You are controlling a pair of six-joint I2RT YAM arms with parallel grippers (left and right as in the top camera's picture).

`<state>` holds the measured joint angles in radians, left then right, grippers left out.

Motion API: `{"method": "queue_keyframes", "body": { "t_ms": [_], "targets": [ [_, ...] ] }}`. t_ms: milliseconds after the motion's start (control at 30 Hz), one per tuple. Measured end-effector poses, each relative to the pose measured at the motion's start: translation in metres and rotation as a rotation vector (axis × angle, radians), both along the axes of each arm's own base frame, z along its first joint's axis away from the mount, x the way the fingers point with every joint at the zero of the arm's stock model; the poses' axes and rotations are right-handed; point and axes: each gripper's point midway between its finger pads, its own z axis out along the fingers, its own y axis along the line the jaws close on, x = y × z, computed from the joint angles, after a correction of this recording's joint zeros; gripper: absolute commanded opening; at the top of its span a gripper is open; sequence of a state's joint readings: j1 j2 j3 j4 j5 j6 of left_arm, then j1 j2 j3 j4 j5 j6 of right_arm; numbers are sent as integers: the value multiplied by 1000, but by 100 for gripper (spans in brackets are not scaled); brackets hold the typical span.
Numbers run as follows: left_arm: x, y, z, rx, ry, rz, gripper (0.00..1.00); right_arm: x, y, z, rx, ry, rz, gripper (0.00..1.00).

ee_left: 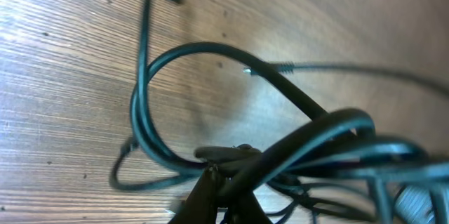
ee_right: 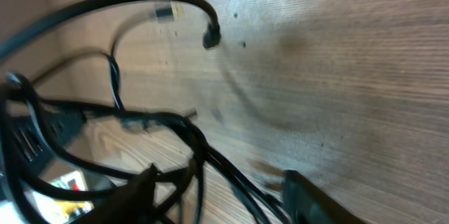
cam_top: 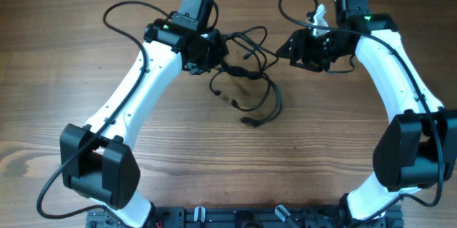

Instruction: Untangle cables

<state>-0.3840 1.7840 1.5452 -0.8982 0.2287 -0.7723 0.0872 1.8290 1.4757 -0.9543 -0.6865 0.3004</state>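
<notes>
Cables [cam_top: 246, 78] knotted above the tabletop [cam_top: 214, 164], just beside the left end effector [ee_left: 217, 190].
It pinches the cables, its fingers mostly cut off by the frame edge. Beyond the knot, the right end effector [ee_right: 221, 192] gapes around blurred strands.

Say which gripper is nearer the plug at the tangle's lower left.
Left. The left gripper holds the cables close by that plug; the right gripper sits well off across the tangle.
</notes>
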Motion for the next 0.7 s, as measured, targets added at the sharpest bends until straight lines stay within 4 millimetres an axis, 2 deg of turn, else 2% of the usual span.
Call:
{"method": "queue_keyframes", "body": {
  "t_ms": [100, 167, 300, 400, 533, 700],
  "targets": [
    [7, 14, 0, -19, 24, 97, 4, -7, 7, -1, -12, -9, 54, 70],
    [10, 21, 0, -22, 30, 136, 4, -12, 14, -3, -28, -21, 96, 75],
    [11, 22, 0, -27, 36, 155, 4, -16, 28, -5, -52, -47, 150, 80],
    [11, 22, 0, -29, 38, 160, 4, -14, 29, -5, -59, -77, 174, 87],
    [10, 22, 0, -30, 40, 160, 4, -5, 27, -10, -140, -160, 220, 89],
    [7, 15, 2, -56, 39, 95, 4, 14, 46, -12, -190, -293, 269, 89]
  ]
}}
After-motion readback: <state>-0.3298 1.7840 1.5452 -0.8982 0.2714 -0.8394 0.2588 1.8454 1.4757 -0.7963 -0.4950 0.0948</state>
